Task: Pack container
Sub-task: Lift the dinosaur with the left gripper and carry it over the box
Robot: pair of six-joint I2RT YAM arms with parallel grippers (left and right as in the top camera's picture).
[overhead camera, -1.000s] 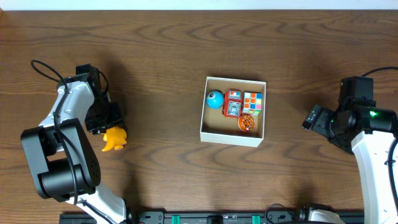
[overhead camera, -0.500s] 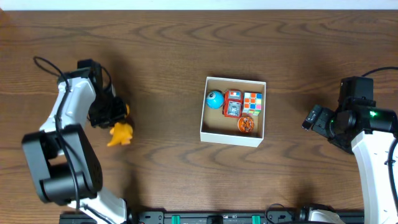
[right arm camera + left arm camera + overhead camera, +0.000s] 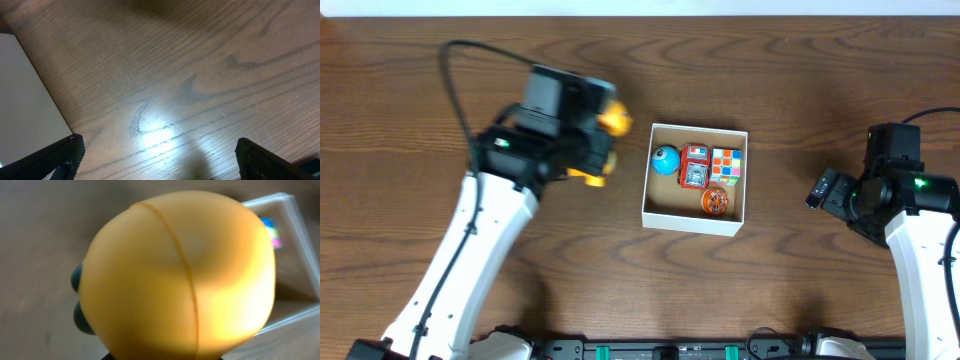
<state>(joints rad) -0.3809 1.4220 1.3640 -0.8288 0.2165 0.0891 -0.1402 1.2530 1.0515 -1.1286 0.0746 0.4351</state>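
The container (image 3: 692, 218) is a shallow white box with a tan bottom at the table's middle. In it lie a blue ball (image 3: 666, 159), a red toy (image 3: 695, 167), a colour cube (image 3: 726, 164) and an orange toy (image 3: 717, 199). My left gripper (image 3: 596, 148) is shut on a yellow toy (image 3: 612, 120), held above the table just left of the box. The yellow toy fills the left wrist view (image 3: 180, 275), with a corner of the box (image 3: 290, 210) behind it. My right gripper (image 3: 157, 155) is open and empty over bare table, right of the box (image 3: 25, 100).
The brown wooden table (image 3: 800, 100) stretches all round the box. A black rail (image 3: 670, 350) runs along the front edge. The right arm (image 3: 910, 210) stands at the far right.
My left gripper has lifted the yellow toy from the table's left side and carried it right, up to the box's left edge. The right arm has not moved.
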